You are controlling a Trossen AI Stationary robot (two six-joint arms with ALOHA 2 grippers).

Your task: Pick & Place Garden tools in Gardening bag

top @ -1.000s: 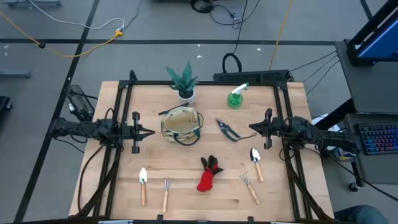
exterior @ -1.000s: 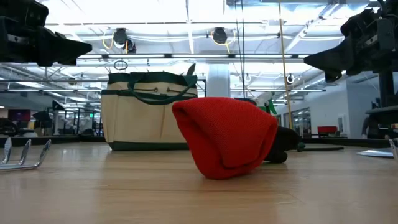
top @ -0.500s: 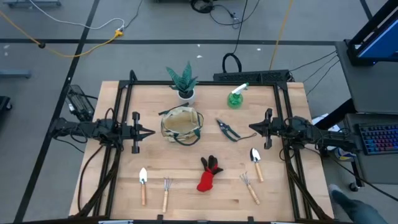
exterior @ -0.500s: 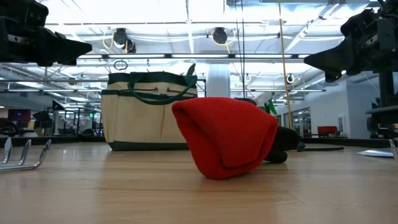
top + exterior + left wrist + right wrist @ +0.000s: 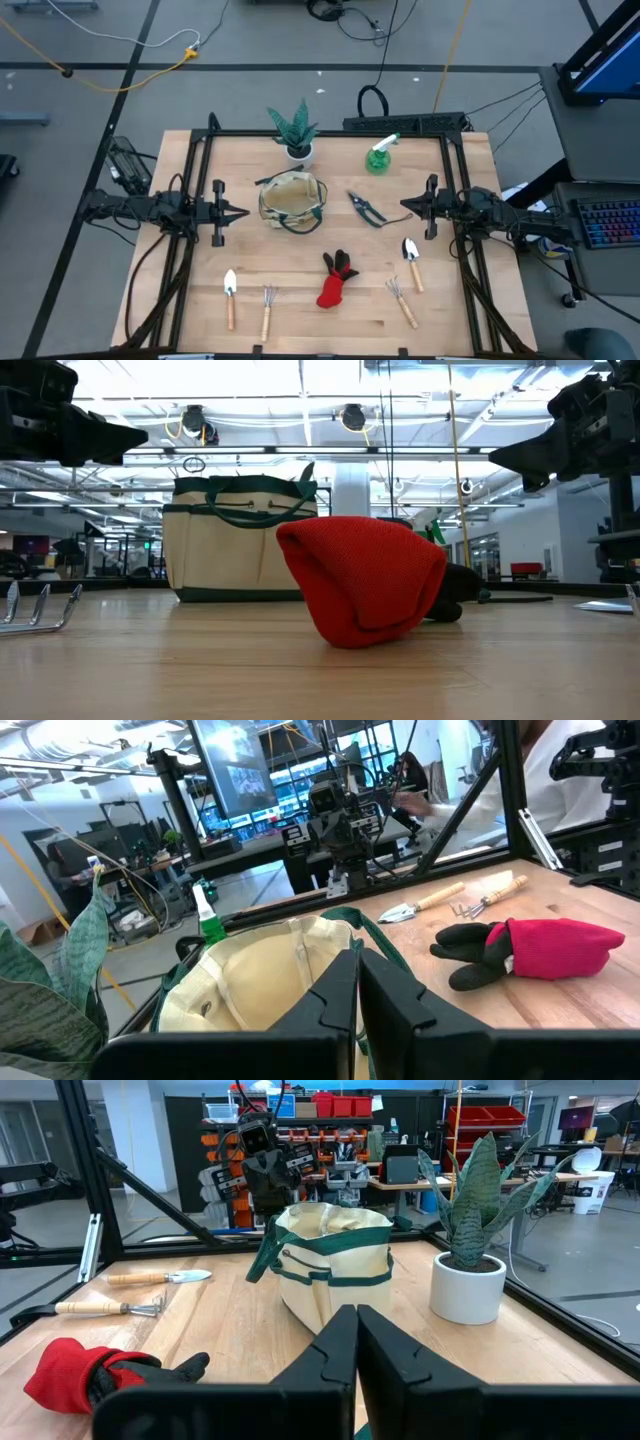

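The beige gardening bag (image 5: 292, 200) with green trim stands upright on its base at the table's middle, open at the top. Grey pruning shears (image 5: 367, 209) lie to its right. A green spray bottle (image 5: 380, 156) stands at the far right. A red-and-black glove (image 5: 336, 280) lies near the front middle. A trowel (image 5: 230, 297) and a hand rake (image 5: 267, 310) lie front left; another trowel (image 5: 412, 262) and rake (image 5: 401, 299) lie front right. My left gripper (image 5: 243, 212) is shut and empty, left of the bag. My right gripper (image 5: 404, 210) is shut and empty, right of the shears.
A spiky green plant in a white pot (image 5: 297, 133) stands behind the bag. A black frame (image 5: 330, 133) runs along the table's far and side edges. Bare wood lies between the bag and the glove. A person shows beyond the table in the left wrist view (image 5: 560, 760).
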